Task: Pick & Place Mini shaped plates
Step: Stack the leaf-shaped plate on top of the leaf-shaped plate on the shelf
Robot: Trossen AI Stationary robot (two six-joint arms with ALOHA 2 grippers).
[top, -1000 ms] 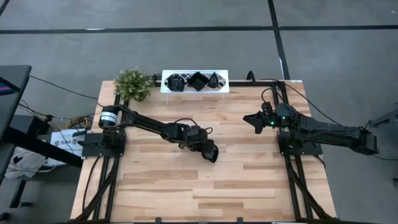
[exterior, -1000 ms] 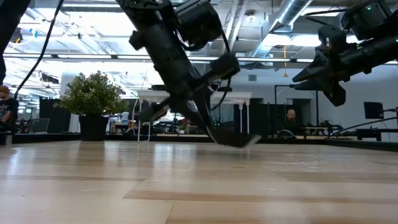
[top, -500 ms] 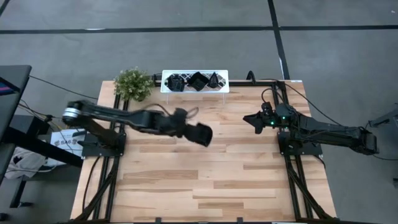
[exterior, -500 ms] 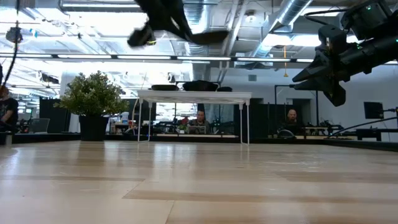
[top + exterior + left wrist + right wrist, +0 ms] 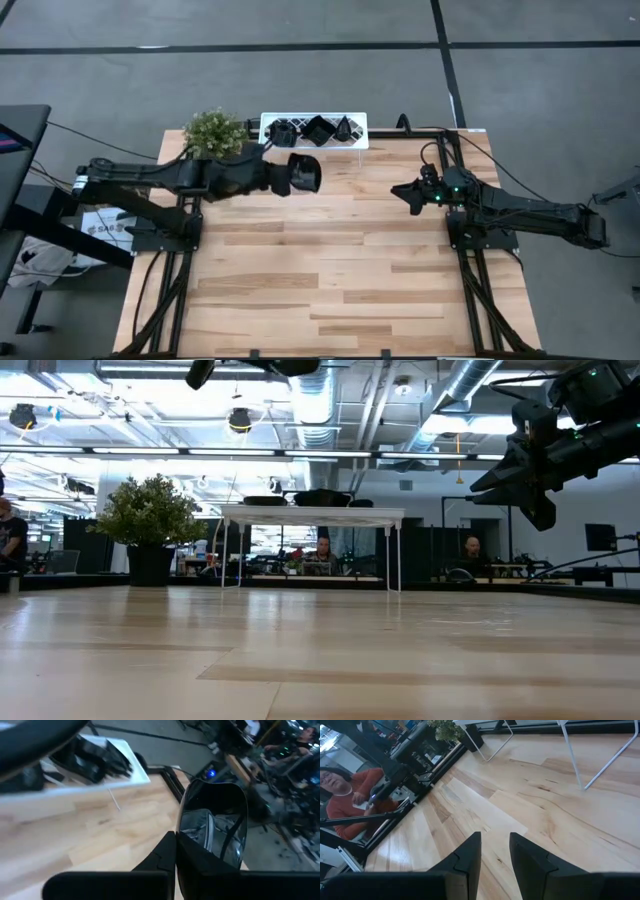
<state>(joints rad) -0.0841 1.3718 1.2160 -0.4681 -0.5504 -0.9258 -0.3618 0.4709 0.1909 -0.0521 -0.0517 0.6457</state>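
Left pincer (image 5: 290, 175) grips a glossy black plate (image 5: 304, 173) by its rim, held high above the table (image 5: 330, 270) just in front of the white rack (image 5: 313, 131); three more plates sit in the rack; right pincer (image 5: 410, 194) hangs open over the table's right side.

The left gripper (image 5: 290, 174), clamped on a glossy black mini plate (image 5: 304, 173), is travelling away from the middle of the table (image 5: 330, 290) toward its far edge — a second ago it was sitting low over the centre boards. It is now arriving just in front of the white rack (image 5: 350, 124), close beside the green plant (image 5: 213, 135). The left arm (image 5: 170, 177) is swinging round and stretching out flatter — its shoulder section is now reaching past the table's left edge. In the low view the gripper is rising almost out of sight at the top.
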